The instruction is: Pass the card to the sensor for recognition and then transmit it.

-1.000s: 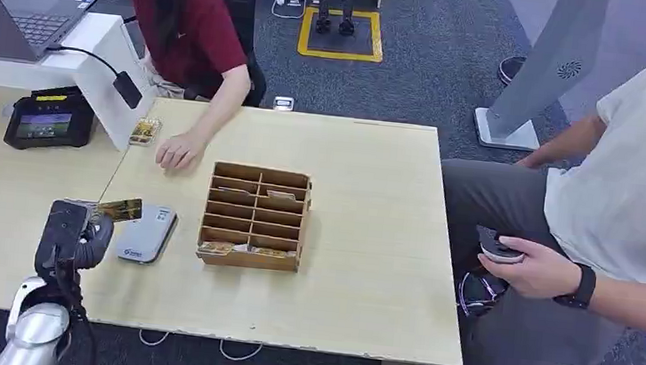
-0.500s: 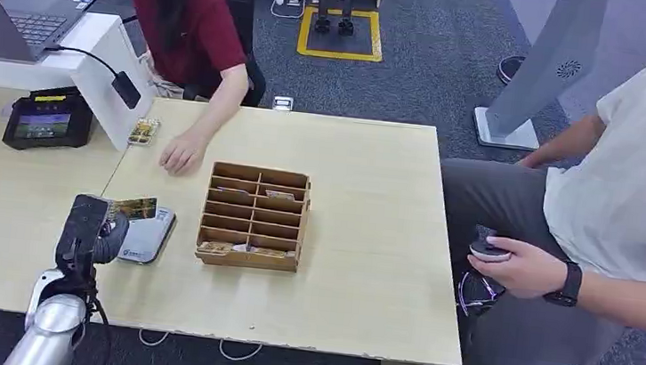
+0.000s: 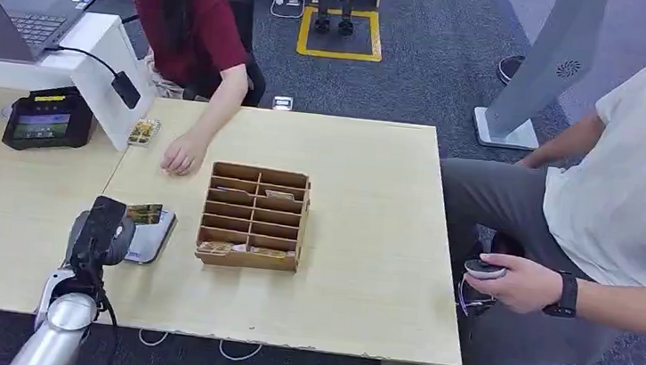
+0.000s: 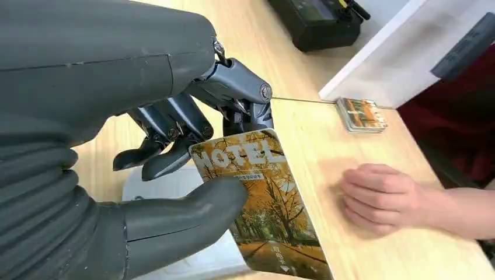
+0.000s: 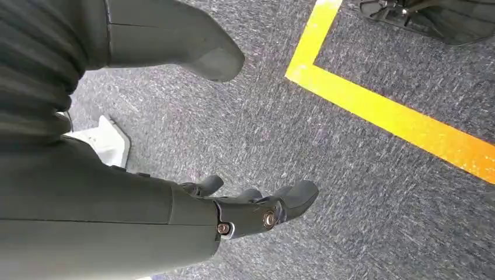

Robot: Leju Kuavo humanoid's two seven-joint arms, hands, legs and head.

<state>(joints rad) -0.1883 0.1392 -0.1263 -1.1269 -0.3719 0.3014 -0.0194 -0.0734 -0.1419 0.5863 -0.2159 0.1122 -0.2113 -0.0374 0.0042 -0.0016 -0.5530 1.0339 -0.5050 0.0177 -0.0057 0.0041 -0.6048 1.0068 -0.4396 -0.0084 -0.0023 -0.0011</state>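
Observation:
My left hand (image 3: 103, 233) pinches a yellow hotel card (image 3: 144, 214) between thumb and fingers, just over the grey flat sensor pad (image 3: 151, 238) on the wooden table (image 3: 367, 240). The left wrist view shows the card (image 4: 262, 204) close up, printed with autumn trees, the thumb (image 4: 192, 210) pressing on its face and the pad (image 4: 169, 186) below. My right hand (image 5: 251, 210) hangs over grey carpet with its fingers apart and nothing in it.
A wooden slotted card box (image 3: 255, 216) stands right of the pad. A person's hand (image 3: 181, 153) rests on the table behind it, near a card stack (image 3: 144, 132). A black terminal (image 3: 44, 117) sits far left. Another person (image 3: 621, 202) sits at the right.
My left hand has carried the card to the right, from beside the sensor pad to over its left part. The seated person's hand at the right has dropped lower.

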